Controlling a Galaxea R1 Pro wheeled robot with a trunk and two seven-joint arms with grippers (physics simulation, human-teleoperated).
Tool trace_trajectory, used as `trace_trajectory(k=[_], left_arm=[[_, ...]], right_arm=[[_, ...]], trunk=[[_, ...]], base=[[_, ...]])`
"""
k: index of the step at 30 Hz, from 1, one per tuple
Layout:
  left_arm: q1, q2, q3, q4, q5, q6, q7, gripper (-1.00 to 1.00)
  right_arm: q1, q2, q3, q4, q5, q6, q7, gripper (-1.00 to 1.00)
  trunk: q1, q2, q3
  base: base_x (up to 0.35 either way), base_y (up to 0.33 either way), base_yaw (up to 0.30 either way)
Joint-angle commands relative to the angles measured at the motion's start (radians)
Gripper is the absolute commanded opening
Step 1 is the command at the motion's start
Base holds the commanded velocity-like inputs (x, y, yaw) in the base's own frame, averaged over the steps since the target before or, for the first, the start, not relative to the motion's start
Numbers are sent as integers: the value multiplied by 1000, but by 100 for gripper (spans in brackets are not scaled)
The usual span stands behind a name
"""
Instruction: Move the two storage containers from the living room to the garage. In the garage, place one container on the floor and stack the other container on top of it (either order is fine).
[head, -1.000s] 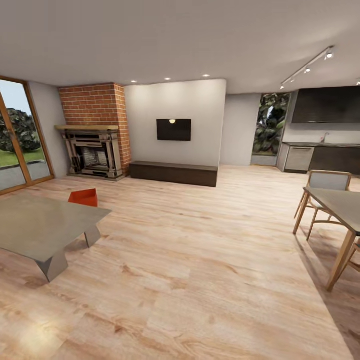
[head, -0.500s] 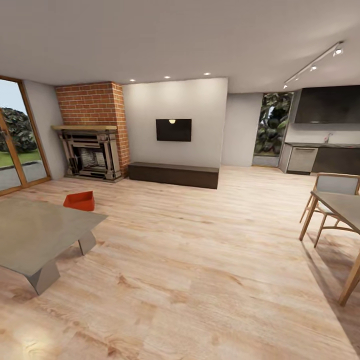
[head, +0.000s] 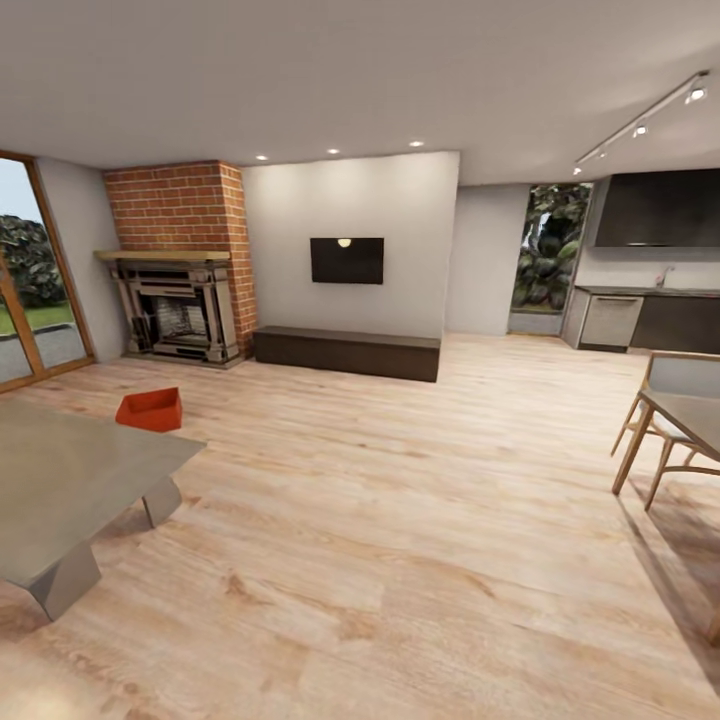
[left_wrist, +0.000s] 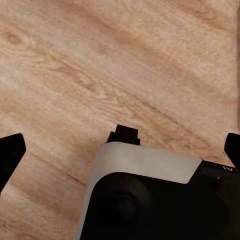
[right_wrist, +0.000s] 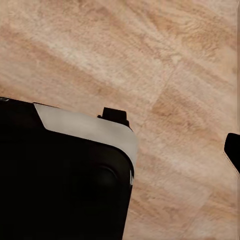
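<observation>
The view has moved forward, sliding the storage container (head: 149, 410) leftward — it sits on the wood floor (head: 400, 520) before the brick fireplace (head: 180, 265), unfetched — both jaws spread, empty.

Light wood plank floor (head: 400, 520) with visible grain and a soft sheen. Rough red brick fireplace (head: 185, 205). The storage container (head: 150, 410) looks smooth orange-red plastic. The low table (head: 60, 470) is matt grey; the walls are matt painted plaster.
</observation>
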Motion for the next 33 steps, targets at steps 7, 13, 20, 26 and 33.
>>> trace_trajectory(k=[7,13,20,26,33], left_arm=[[-1,0,-2,1,7,-3,1,100],[-1,0,-2,1,7,-3,1,100],[-1,0,-2,1,7,-3,1,100],[-1,0,-2,1,7,-3,1,100],[-1,0,-2,1,7,-3,1,100]], right_arm=[[-1,-8,10,3,-8,-8,-8,100],[-1,-10,10,3,-8,-7,-7,100],[-1,-10,10,3,-9,-5,-8,100],[-1,-10,10,3,-9,-6,-7,100],[-1,-10,10,3,-9,-8,-8,100]], trunk=[[1,-1,-1],[1,-1,-1],[1,-1,-1],[1,-1,-1],[1,-1,-1]], base=[[324,0,0],[325,0,0],[324,0,0],[324,0,0],[324,0,0]])
